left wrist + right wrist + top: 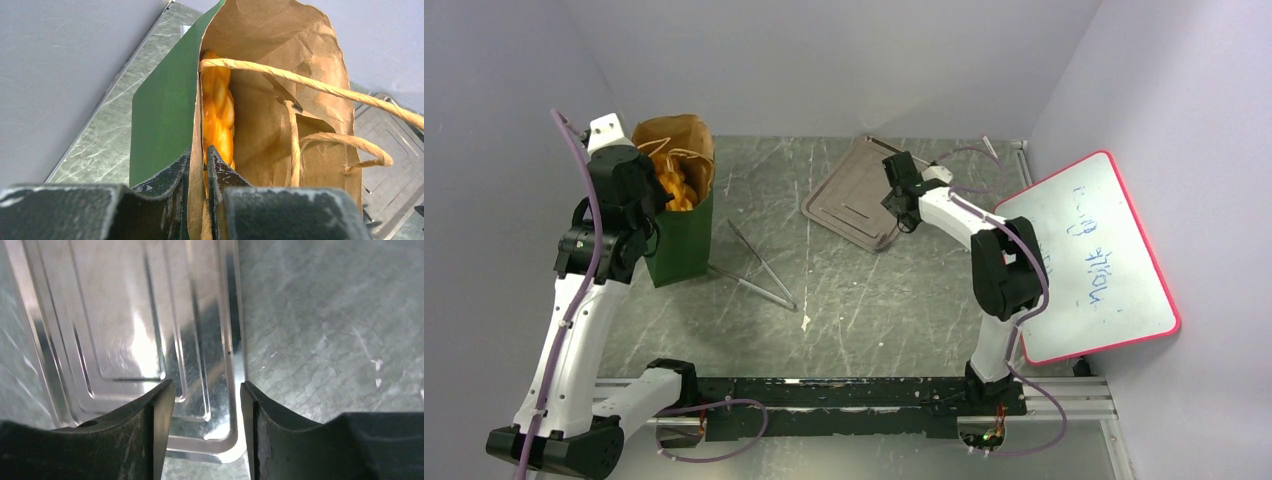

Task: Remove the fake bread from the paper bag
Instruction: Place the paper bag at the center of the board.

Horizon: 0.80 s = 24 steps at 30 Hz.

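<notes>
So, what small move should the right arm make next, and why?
Probably swing the right tool, open and empty above the tray, across to the paper bag: the left tool pinches its wall, and the fake bread lies inside.

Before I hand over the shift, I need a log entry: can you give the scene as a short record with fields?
bag: upright at far left of table, top open
bread: inside bag, none taken out
left hand: shut on bag wall
right hand: open, over tray corner, holding nothing
tray: flat on table, no bread on it
</notes>
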Motion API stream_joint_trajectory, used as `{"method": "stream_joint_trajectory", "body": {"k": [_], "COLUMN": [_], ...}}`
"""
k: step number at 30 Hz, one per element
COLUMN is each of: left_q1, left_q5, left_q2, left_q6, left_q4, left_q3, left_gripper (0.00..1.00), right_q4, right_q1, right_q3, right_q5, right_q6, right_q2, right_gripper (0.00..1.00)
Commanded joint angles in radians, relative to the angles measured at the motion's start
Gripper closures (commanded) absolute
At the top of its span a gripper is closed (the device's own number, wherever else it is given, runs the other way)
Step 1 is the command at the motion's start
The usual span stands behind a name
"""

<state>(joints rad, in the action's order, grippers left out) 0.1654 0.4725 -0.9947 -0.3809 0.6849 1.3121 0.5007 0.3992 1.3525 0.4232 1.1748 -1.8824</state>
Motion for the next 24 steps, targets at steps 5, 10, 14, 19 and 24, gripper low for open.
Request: {"method": "stream_joint_trajectory", "body": {"k": [5,10,14,19,24], "left_q1": [0.003,0.003,0.003,0.003,0.003], "left_q5": [0.042,0.050,0.049,0.039,0.035], "left_q2": [0.029,0.043,0.058,0.071,0.078], "left_q6": [-0.047,-0.050,-0.053,-0.065,-0.069], "left_q4": [-0.048,-0.028,-0.015,-0.002,0.004], "left_q3": [0.010,0.016,0.016,0.010,-0.002], "left_gripper": [0.93,0.93,0.93,0.93,0.93], "right_q4": [-0.199,-0.146,-0.157,-0.177,-0.191], "right_q1": [0.162,0.253,0.296,0.308,0.307], "right_q3": [0.064,0.192,0.194,0.187,0.212], "right_q5": [-0.126,-0.175,-0.210,-0.222,-0.194], "right_q6": [-0.667,-0.873,-0.985,-1.093,-1.151], "right_q2": [-0.025,-0.125,-0.167,-0.208,-0.257], "right_gripper": [0.47,0.47,0.46,0.42,0.38]}}
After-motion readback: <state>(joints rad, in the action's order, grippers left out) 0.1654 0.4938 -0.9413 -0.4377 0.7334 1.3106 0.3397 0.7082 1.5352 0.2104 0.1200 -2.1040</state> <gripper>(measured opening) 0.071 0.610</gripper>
